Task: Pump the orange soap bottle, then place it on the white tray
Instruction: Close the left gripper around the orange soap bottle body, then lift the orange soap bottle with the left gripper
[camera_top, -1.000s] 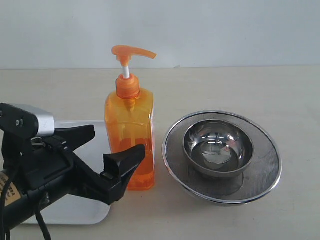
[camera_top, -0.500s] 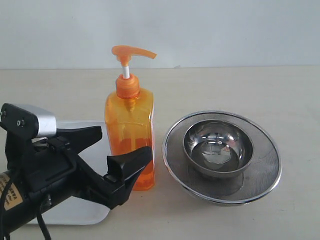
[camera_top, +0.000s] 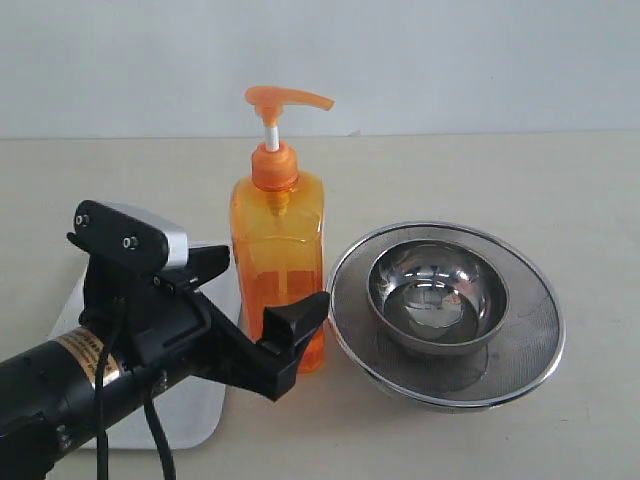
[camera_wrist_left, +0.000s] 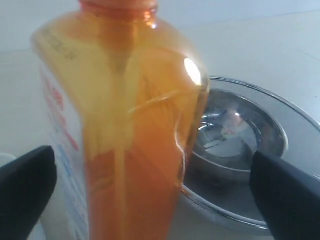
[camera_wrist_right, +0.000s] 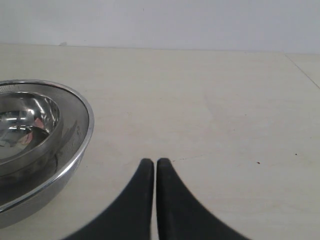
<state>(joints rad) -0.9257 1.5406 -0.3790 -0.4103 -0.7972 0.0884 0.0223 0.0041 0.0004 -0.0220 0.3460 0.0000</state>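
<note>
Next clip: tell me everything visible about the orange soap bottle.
The orange soap bottle is tall, rectangular, translucent plastic, with an orange pump head on a raised white stem and a white-and-red side label. It stands upright on the table between white tray and strainer; the open left gripper straddles it without clamping.

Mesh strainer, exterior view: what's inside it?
A round steel bowl sits upright inside the mesh strainer. The bowl looks empty, showing only reflections. The mesh under the bowl is covered, so anything beneath cannot be seen.
</note>
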